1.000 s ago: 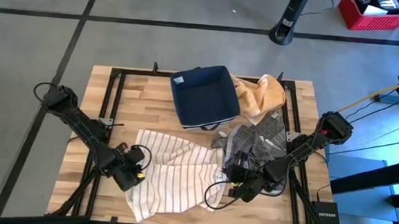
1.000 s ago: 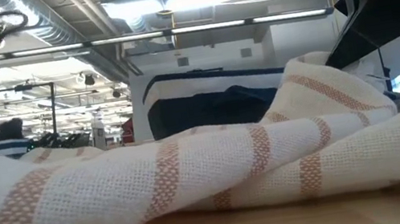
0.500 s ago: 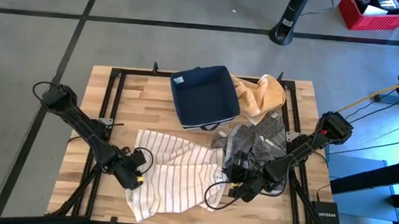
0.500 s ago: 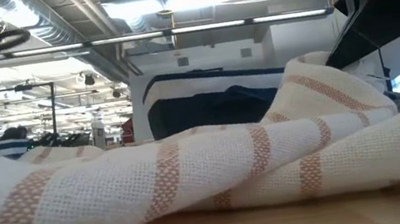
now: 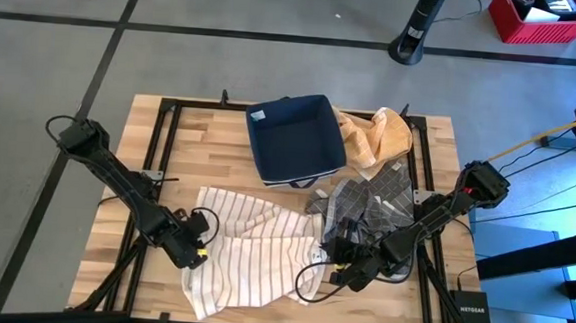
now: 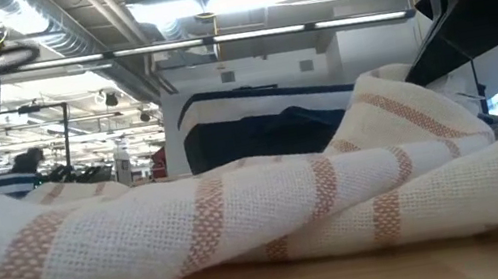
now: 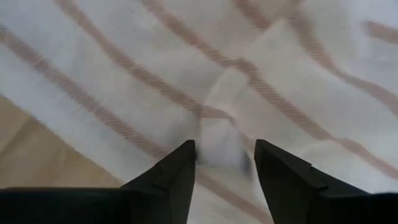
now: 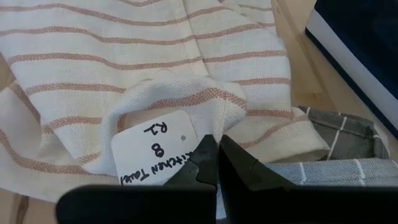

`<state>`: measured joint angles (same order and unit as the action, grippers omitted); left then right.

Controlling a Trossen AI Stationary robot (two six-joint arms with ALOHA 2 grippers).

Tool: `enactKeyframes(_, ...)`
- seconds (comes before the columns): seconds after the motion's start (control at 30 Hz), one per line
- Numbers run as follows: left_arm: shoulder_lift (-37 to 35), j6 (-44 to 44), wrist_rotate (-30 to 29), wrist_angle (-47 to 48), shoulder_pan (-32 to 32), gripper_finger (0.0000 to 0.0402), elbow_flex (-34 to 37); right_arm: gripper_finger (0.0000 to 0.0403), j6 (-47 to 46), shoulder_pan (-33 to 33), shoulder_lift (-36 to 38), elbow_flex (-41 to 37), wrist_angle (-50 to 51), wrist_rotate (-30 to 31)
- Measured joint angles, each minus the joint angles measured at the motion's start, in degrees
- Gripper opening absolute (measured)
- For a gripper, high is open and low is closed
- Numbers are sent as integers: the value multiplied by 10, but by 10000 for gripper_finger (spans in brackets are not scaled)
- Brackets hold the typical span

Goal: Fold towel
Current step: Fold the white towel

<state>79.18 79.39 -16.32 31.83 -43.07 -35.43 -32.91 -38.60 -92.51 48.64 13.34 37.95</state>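
Between the left gripper [image 7: 224, 163] and the right gripper [image 8: 217, 163] lay one striped towel [image 5: 253, 250] on the wooden table [image 5: 199, 136]. Left fingers stood parted over a fold, gripping nothing; right jaws pinched the towel's tagged edge. Beyond sat one navy bin [image 5: 294, 137], two other cloths, grey floor.

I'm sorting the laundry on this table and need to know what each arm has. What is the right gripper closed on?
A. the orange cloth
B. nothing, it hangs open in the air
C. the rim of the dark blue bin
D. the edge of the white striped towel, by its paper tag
D: in the right wrist view the right gripper is shut on the white striped towel beside its paper tag.
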Motion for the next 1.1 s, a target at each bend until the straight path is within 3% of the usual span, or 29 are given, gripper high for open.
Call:
enactKeyframes(0.3, 0, -26, -5, -87, -1, 155, 16, 5, 0, 0, 0, 0, 0, 0)
enactKeyframes(0.5, 0, -33, -36, -69, -1, 149, 16, 5, 0, 0, 0, 0, 0, 0)
enactKeyframes(0.6, 0, -37, -40, -61, -1, 122, 17, 5, 0, 0, 0, 0, 0, 0)
enactKeyframes(0.77, 0, -67, -44, -59, -1, 29, 17, 5, 0, 0, 0, 0, 0, 0)
enactKeyframes(0.83, 0, -80, -48, -56, -1, 11, 14, 5, 2, 0, 0, 0, 0, 0)
enactKeyframes(0.97, -4, -118, -66, -38, -15, 8, -37, 5, 24, -2, 6, 14, 7, 2)
enactKeyframes(1.1, -25, -161, -124, 57, -42, 6, -144, 5, 74, -10, 26, 74, 64, 15)
